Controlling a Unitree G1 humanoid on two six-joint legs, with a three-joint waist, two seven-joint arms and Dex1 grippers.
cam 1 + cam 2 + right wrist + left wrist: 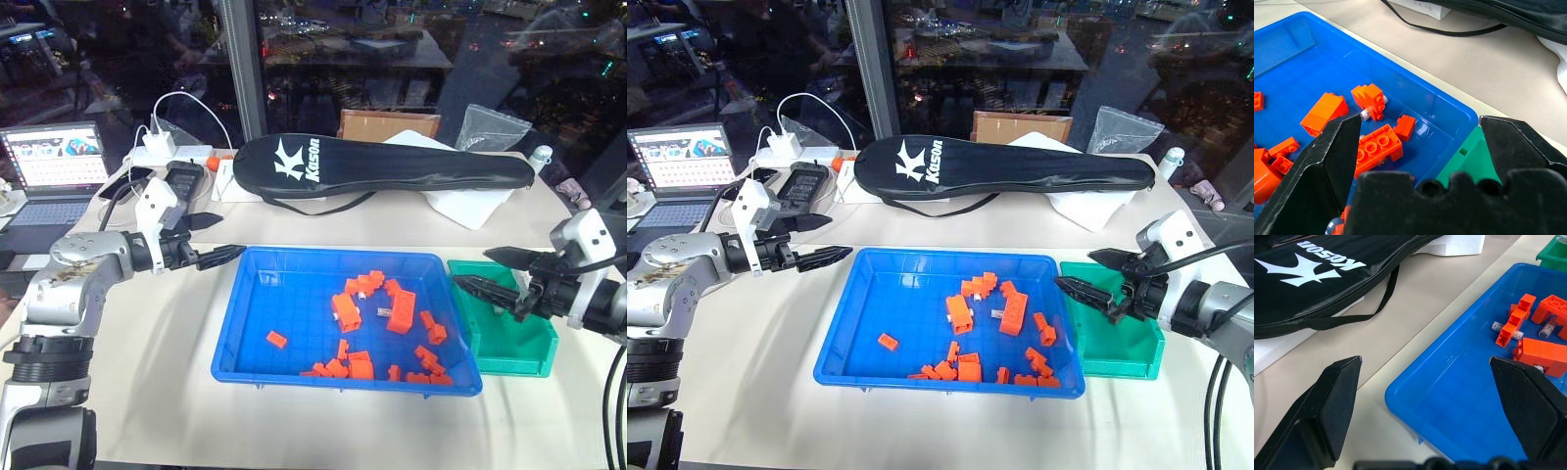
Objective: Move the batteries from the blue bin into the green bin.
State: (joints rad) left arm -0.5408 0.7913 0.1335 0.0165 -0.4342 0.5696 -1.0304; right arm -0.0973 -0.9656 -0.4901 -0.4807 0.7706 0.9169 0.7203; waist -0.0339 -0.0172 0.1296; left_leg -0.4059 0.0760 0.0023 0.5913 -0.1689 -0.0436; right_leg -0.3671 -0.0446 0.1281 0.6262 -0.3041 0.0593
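Observation:
The blue bin (pixel 235 318) sits mid-table and holds several orange blocks (pixel 400 311). Among the blocks lie small silvery batteries (pixel 382 312), which the left wrist view shows beside blocks (pixel 1547 329) and the right wrist view shows next to an orange block (pixel 1365 115). Touching the blue bin's right side is the green bin (pixel 514 348). My left gripper (pixel 220 238) hovers open just outside the blue bin's far left corner, empty. Over the green bin's far left part, my right gripper (pixel 476 270) stands open and empty, pointing toward the blue bin.
A long black racket bag (pixel 382 166) lies across the back of the table on white foam (pixel 470 208). At the back left are a laptop (pixel 54 166), a charger with cables (pixel 162 147) and a phone. A cardboard box (pixel 387 123) stands behind the bag.

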